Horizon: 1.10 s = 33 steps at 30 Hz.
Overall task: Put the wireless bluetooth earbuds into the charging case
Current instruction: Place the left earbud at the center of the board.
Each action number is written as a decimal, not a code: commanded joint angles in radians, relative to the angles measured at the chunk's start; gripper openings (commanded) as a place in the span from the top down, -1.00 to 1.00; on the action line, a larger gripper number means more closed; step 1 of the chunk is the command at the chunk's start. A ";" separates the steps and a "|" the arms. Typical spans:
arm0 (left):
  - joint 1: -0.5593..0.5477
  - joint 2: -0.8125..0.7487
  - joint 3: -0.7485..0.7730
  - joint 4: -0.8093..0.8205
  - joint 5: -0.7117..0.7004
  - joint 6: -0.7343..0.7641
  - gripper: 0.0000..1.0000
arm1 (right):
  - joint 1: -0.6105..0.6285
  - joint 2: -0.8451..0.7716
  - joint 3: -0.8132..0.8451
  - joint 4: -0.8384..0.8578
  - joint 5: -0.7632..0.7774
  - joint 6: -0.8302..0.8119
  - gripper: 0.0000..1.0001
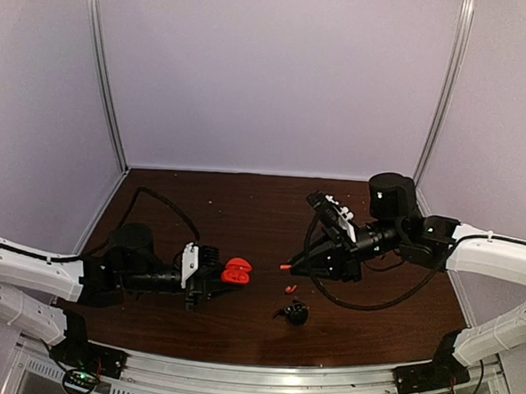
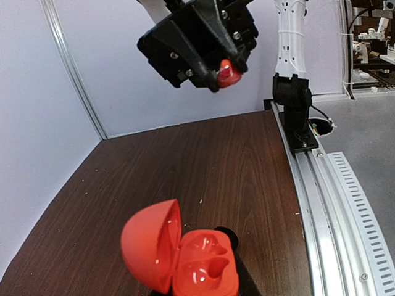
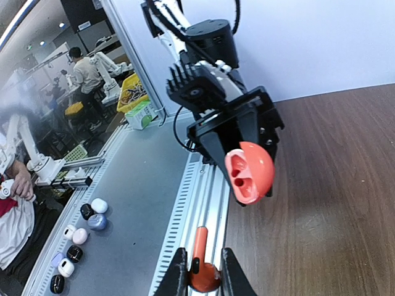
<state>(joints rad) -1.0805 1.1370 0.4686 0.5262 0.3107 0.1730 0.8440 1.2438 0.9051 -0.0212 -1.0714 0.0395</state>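
The left end effector [image 1: 215, 276] is clamped tight on the red charging case [image 2: 185, 262], gripping it by its base. It holds the case well above the table [image 1: 244, 214] instead of letting it rest there. The reason looks plain enough: with the lid [image 2: 151, 246] swung back to one side, the two moulded wells face up and outward towards the other arm. That gives a steady, open target that will not skid when something is pressed into it.

The right end effector [image 1: 296, 263] is nearly closed, its tips pinching a red-orange earbud [image 3: 200, 265] by the rounded body, with the stem standing up between the fingers. It hangs in the air a little way from the case, pointed at it, not touching. Gripping the bud low leaves the stem clear, which I judge should help in lining it up with a well. Which well it belongs in I cannot tell from here.

Both wells look empty, so no bud is seated yet. A second small red-orange bud [image 1: 290, 289] lies on the table below the right arm, and a black item [image 1: 295, 315], perhaps another case, sits just nearer the arms. The coming move calls for a careful approach and the right twist of the wrist, since a bud this small could easily tip or pop out of the pinch.
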 commanded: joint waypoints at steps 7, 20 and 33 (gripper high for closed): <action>0.004 0.026 0.050 0.048 0.045 -0.062 0.99 | 0.107 0.013 0.179 -0.268 0.119 -0.139 0.86; 0.004 0.084 0.019 0.234 0.074 -0.169 0.99 | 0.335 0.183 0.499 -0.623 0.722 -0.233 0.89; 0.005 0.116 -0.033 0.363 0.098 -0.183 0.99 | 0.403 0.175 0.533 -0.671 0.925 -0.229 0.91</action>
<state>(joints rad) -1.0805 1.2469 0.4438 0.8062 0.4282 -0.0040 1.2407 1.4601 1.4380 -0.6884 -0.2630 -0.2035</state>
